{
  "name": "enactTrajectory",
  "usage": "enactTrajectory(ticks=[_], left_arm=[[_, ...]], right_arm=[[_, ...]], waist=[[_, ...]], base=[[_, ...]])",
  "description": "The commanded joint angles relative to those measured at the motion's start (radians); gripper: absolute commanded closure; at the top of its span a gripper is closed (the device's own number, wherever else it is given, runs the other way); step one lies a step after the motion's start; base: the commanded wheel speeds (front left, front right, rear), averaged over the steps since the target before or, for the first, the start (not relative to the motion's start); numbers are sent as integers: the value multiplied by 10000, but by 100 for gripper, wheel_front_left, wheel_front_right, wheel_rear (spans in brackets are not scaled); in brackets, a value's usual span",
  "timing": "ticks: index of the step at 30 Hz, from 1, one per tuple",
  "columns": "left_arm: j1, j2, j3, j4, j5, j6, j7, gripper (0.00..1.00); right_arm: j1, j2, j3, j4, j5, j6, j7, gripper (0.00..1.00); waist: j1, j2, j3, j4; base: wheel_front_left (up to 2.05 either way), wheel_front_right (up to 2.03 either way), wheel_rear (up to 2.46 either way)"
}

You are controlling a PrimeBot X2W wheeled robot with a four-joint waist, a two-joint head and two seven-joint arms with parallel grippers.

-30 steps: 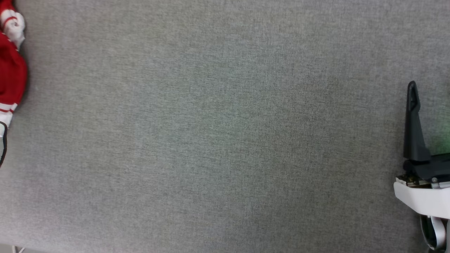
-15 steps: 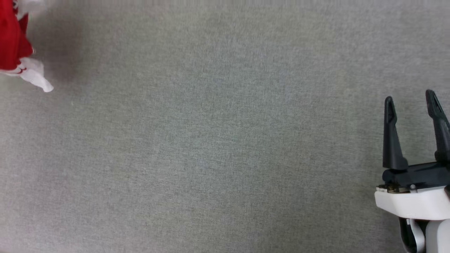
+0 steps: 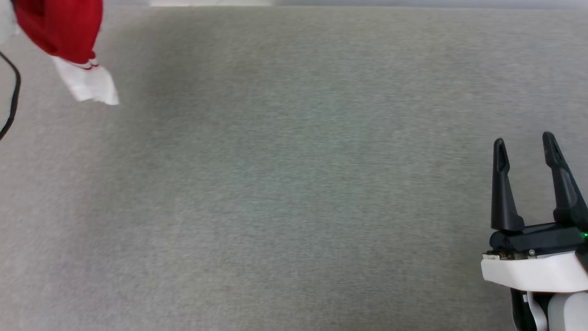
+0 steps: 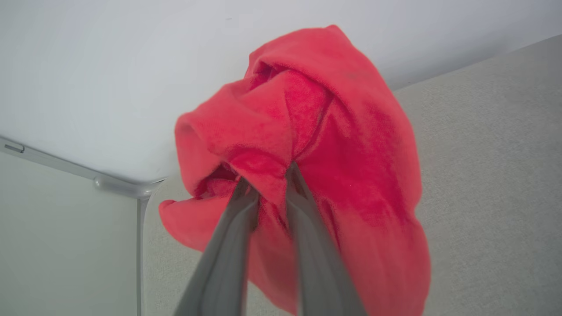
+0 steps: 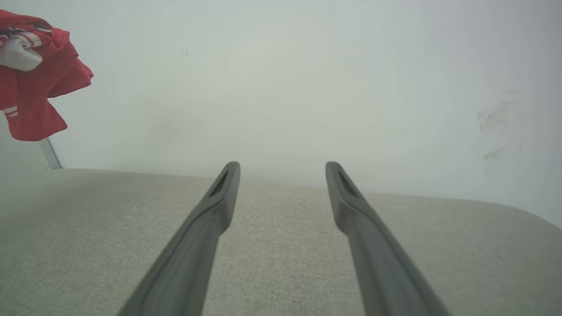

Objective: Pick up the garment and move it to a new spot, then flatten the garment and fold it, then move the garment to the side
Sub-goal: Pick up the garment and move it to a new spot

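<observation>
Pinching the garment aloft, left fingers (right fingers apart)

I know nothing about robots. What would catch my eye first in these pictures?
The bright red garment stands out, bunched up and pinched between the left gripper's two fingers in the left wrist view. In the head view it hangs at the top left corner, a white sleeve dangling. Next comes the right gripper at the lower right, jaws open and holding nothing, over a wide grey fabric surface.
</observation>
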Motion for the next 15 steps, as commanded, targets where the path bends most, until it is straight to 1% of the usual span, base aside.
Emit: enactTrajectory(ticks=[1, 9, 15], left_arm=[[-136, -32, -48, -78, 45, 0, 54, 100], [-308, -776, -851, -1027, 115, 0, 250, 100], [-49, -1464, -1567, -1572, 18, 0, 83, 100]], right_arm=[[107, 38, 57, 33, 67, -3, -17, 0], [307, 38, 68, 130, 384, -3, -17, 0], [434, 38, 96, 125, 520, -3, -17, 0]], waist=[[0, 0, -219, -408], [0, 0, -574, -1575], [0, 0, -758, -2193]], base=[[0, 0, 0], [0, 0, 0], [0, 0, 0]])
